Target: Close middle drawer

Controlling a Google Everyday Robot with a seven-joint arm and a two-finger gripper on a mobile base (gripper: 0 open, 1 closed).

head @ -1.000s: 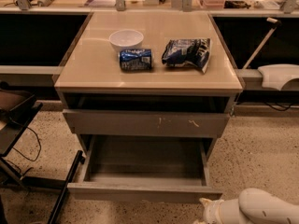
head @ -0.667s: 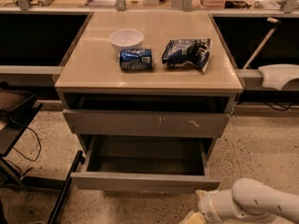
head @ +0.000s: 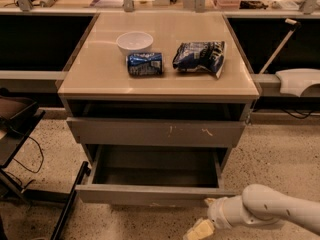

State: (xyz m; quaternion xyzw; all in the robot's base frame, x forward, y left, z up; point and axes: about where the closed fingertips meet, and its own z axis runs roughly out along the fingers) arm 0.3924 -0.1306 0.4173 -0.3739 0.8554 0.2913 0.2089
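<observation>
The middle drawer (head: 155,194) is a wide grey box with a plain flat face. It stands pulled far out under the cabinet top, and its inside (head: 155,166) shows nothing in it. My gripper (head: 200,229) is at the bottom of the camera view, low on the end of the white arm (head: 265,211). It sits just in front of and below the right part of the drawer's face. Whether it touches the face I cannot tell.
Above it, the grey drawer face with pale scratch marks (head: 160,132) stands slightly out. On the tan top (head: 100,76) are a white bowl (head: 134,41), a blue can on its side (head: 145,64) and a blue chip bag (head: 200,56). A black stand (head: 20,134) is at the left.
The white arm has come further into view from the bottom right, moving left and up toward the middle drawer's face. The face sits slightly further in than a second ago.
</observation>
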